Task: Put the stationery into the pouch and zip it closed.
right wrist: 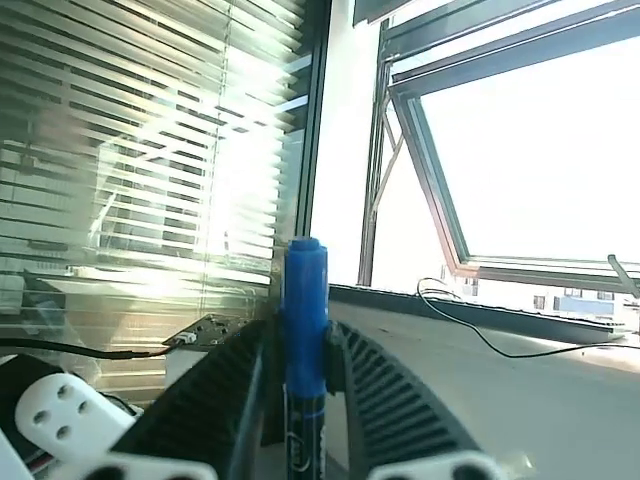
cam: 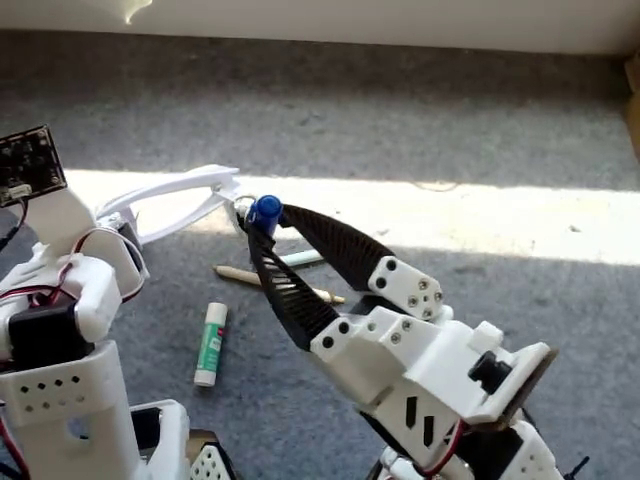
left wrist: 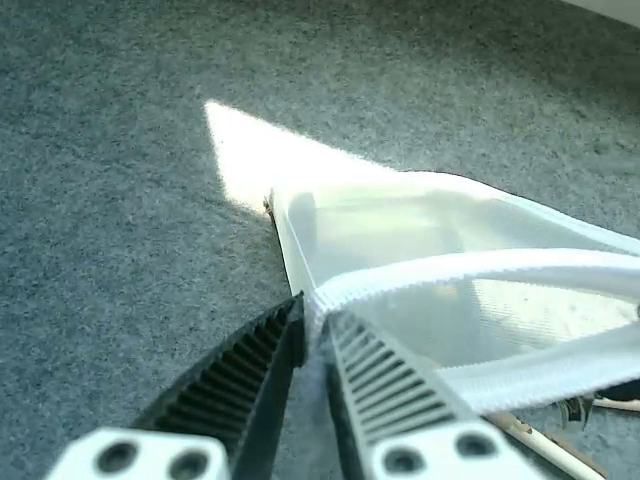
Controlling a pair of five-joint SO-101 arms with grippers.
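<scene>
The right fingers (right wrist: 390,400) are pressed onto a blue marker (right wrist: 305,285). It stands upright, crosswise between them, with its blue end projecting above the tips. The marker is judged light, stiff and smooth. Because it is clamped across its barrel, some pivoting is expected, and it could slide endwise if pushed against the pouch rim. In the high view the projecting end is held just beside the right end of the pouch (cam: 175,200), from where the mouth runs left between the white tapes.

The left fingers (left wrist: 240,385) are closed on the pouch's white zip tape near a corner, and that edge is lifted off the grey tabletop (cam: 400,130). The pouch is thin, translucent and limp. It is judged likely to sag and fold unless taken by the stiffer tape, as is done here.

Nearer, a glue stick (cam: 210,343) and a pencil (cam: 268,281) lie on the tabletop, not yet packed. Both are judged light, rigid and apt to roll, and are best taken across the middle.
</scene>
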